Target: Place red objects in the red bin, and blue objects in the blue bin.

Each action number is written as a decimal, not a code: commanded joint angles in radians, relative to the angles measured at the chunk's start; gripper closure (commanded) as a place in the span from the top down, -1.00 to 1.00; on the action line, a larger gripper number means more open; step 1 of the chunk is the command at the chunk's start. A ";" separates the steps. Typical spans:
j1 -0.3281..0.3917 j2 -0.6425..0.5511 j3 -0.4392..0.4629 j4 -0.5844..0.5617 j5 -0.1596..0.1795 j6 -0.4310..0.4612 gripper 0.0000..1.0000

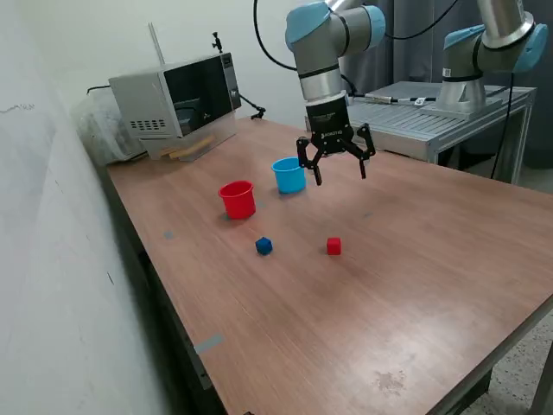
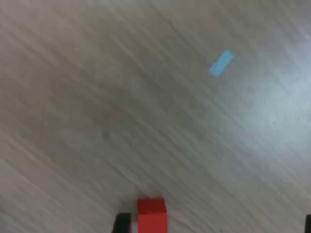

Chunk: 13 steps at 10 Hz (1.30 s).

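One small red cube (image 1: 333,246) and one small dark blue cube (image 1: 263,246) lie apart on the wooden table (image 1: 415,294). The red cup (image 1: 238,200) and the light blue cup (image 1: 289,175) stand upright side by side behind them. My gripper (image 1: 339,174) hangs open and empty above the table, just to the exterior view's right of the blue cup and behind the red cube. The wrist view shows the red cube (image 2: 152,215) at the frame's edge beside a dark finger tip (image 2: 122,224). I see no other cubes; the cups' insides are hidden.
A microwave (image 1: 177,99) stands at the table's back on the exterior view's left. A second arm's base (image 1: 471,78) sits on a metal stand behind the table. Small blue tape marks (image 2: 221,63) lie on the wood.
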 commanded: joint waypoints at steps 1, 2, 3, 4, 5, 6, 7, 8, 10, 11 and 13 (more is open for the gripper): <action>0.047 0.118 -0.103 0.028 0.012 -0.064 1.00; 0.064 0.126 -0.106 0.027 0.014 -0.064 1.00; 0.064 0.135 -0.121 0.025 0.014 -0.064 1.00; 0.064 0.153 -0.138 0.025 0.014 -0.063 1.00; 0.064 0.165 -0.146 0.024 0.011 -0.058 1.00; 0.066 0.172 -0.146 -0.013 0.012 -0.013 1.00; 0.067 0.172 -0.141 -0.080 0.008 0.027 1.00; 0.067 0.172 -0.135 -0.094 0.003 0.028 1.00; 0.072 0.170 -0.106 -0.113 0.006 0.006 1.00; 0.072 0.170 -0.085 -0.123 0.006 0.002 1.00; 0.072 0.178 -0.052 -0.148 0.009 -0.003 1.00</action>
